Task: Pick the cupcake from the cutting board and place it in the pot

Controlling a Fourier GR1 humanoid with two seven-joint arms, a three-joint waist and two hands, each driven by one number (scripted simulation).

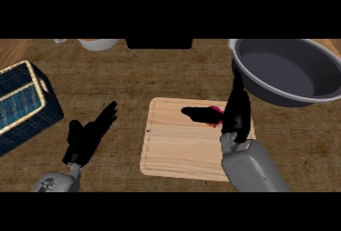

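Clerk: Item one, cutting board (178, 151); count, one; pale wood, at the centre of the counter (126, 76).

Checker: And the cupcake (215, 116)?

Clerk: Count, one; pink; on the board, toward its 1 o'clock corner; mostly hidden under the right hand (235, 118).

Checker: State of that hand?

Clerk: Spread apart; fingers stretched toward 12 o'clock, their tips up by the pot's near wall; thumb out toward 9 o'clock across the cupcake; not closed round it.

Checker: Pots?

Clerk: One pot (266, 91); grey, tilted, at 1 o'clock from the board; nothing seen inside.

Checker: Other hand?

Clerk: Left hand (86, 135), one; at 9 o'clock from the board, resting with fingers straight and parted; holds nothing.

Checker: Sundries?

Clerk: One blue woven basket (26, 103) at 9 o'clock; one white cup (99, 43) at 11 o'clock; one black object (158, 43) at 12 o'clock, cut off by the edge.
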